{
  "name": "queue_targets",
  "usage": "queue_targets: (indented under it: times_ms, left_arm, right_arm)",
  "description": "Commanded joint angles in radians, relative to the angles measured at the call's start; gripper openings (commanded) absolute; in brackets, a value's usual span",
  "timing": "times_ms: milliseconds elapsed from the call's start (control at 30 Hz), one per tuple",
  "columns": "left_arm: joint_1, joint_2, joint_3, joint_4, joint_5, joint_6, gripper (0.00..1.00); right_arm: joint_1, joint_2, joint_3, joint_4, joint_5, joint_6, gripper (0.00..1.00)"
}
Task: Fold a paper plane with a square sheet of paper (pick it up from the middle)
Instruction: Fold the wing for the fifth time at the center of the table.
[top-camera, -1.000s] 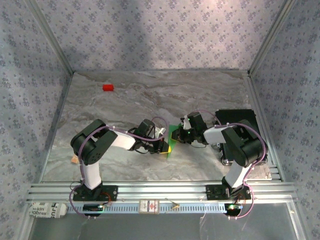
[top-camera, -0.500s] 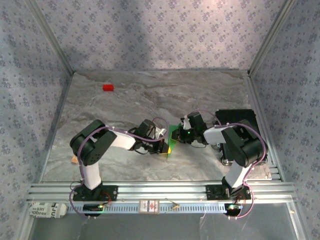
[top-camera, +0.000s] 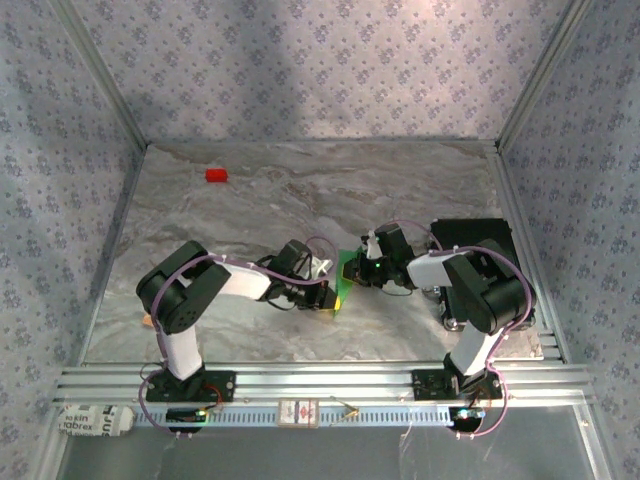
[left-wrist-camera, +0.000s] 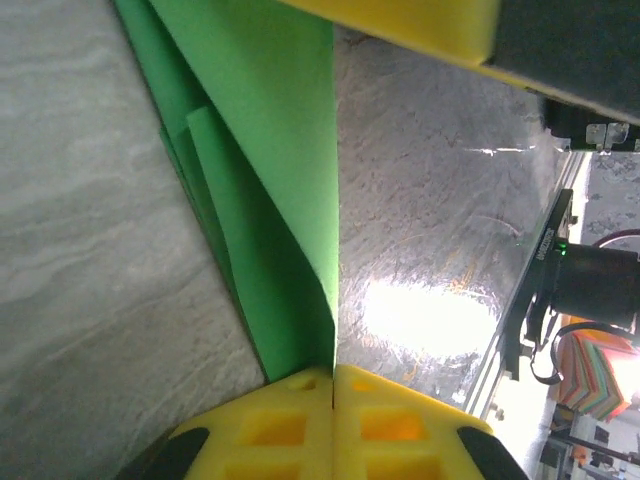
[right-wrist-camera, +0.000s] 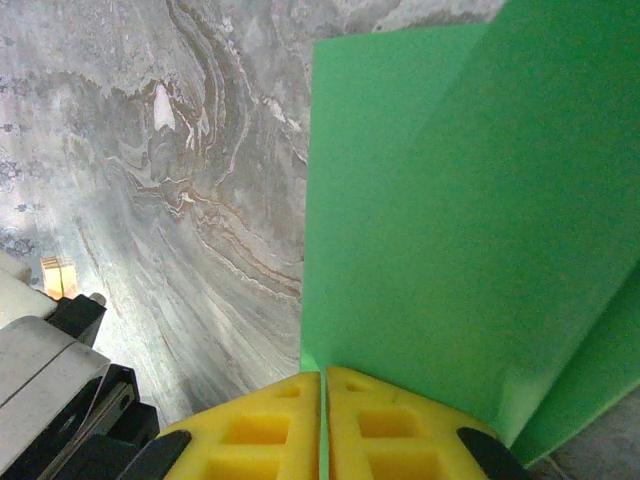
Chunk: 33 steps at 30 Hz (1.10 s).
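The square sheet of paper (top-camera: 345, 281), bright green and folded into layers, is held between both grippers at the table's middle. My left gripper (top-camera: 331, 295) is shut on its lower edge. In the left wrist view the paper (left-wrist-camera: 270, 180) rises edge-on from the closed yellow fingertips of that gripper (left-wrist-camera: 333, 372). My right gripper (top-camera: 353, 271) is shut on the paper's upper part. In the right wrist view a flat green panel (right-wrist-camera: 450, 220) stands above that gripper (right-wrist-camera: 323, 378), pinched between its pads. Whether the folds form a paper plane I cannot tell.
A small red block (top-camera: 216, 175) lies at the far left of the marble table (top-camera: 250, 210). A black box (top-camera: 478, 236) sits at the right edge behind the right arm. A small tan piece (top-camera: 148, 320) rests near the left arm's base.
The left arm's elbow has shifted slightly down and left. Both grippers stay shut on the green paper in the same place.
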Motion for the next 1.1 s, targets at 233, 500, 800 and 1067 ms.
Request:
queue_targets:
  times_ms: [233,500,800,1067]
  left_arm:
    - [-0.018,-0.006,-0.045,-0.192,-0.007,0.024,0.09]
    - [-0.021,-0.015,-0.057,-0.196,-0.008,0.026,0.0]
    - [-0.022,-0.017,-0.062,-0.2,-0.005,0.026,0.11]
    - [-0.024,-0.021,-0.069,-0.209,0.003,0.029,0.0]
  right_arm:
    - [-0.002,0.036,-0.029,-0.135,0.111,-0.019,0.12]
    - [-0.002,0.035,-0.029,-0.138,0.111,-0.019,0.12]
    - [-0.002,0.037,-0.027,-0.14,0.113,-0.017,0.12]
    - [-0.001,0.039,-0.03,-0.138,0.116,-0.014,0.11]
